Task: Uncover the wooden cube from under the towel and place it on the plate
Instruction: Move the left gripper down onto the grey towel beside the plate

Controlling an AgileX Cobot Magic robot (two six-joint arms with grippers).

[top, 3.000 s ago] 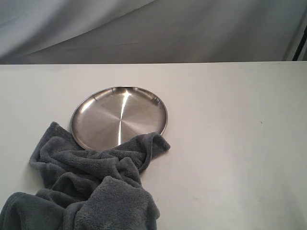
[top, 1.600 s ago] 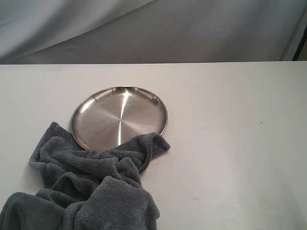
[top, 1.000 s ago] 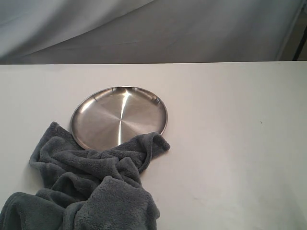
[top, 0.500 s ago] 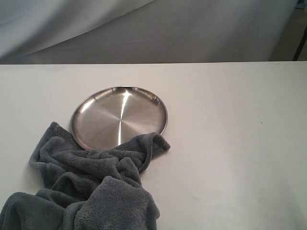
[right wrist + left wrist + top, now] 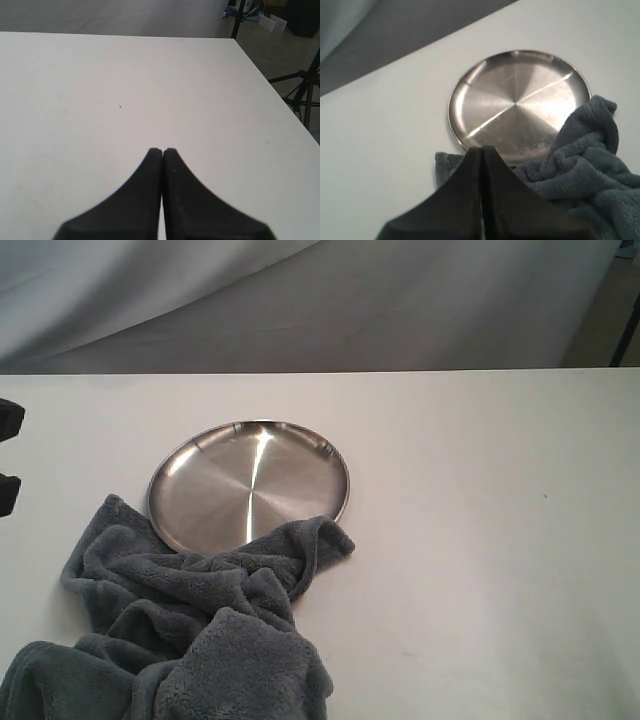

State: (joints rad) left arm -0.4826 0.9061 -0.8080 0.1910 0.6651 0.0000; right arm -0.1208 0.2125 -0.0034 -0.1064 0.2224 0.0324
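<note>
The shiny steel plate [image 5: 248,480] lies on the white table, left of centre. The grey-blue fleece towel [image 5: 200,630] is bunched in front of it, one fold lapping over the plate's near rim. No wooden cube shows; the towel's folds hide whatever is beneath them. Black parts of my left arm [image 5: 8,420] poke in at the exterior view's left edge. In the left wrist view my left gripper [image 5: 482,149] is shut and empty above the towel [image 5: 590,165], pointing at the plate [image 5: 515,100]. My right gripper [image 5: 162,150] is shut and empty over bare table.
The white table [image 5: 480,540] spreads wide to the right of the plate. Its far edge meets a grey backdrop cloth [image 5: 300,300]. In the right wrist view a black tripod stand [image 5: 300,95] stands on the floor past the table's side edge.
Black parts of my left arm have come into the exterior view at the left edge. The plate and towel have not moved.
</note>
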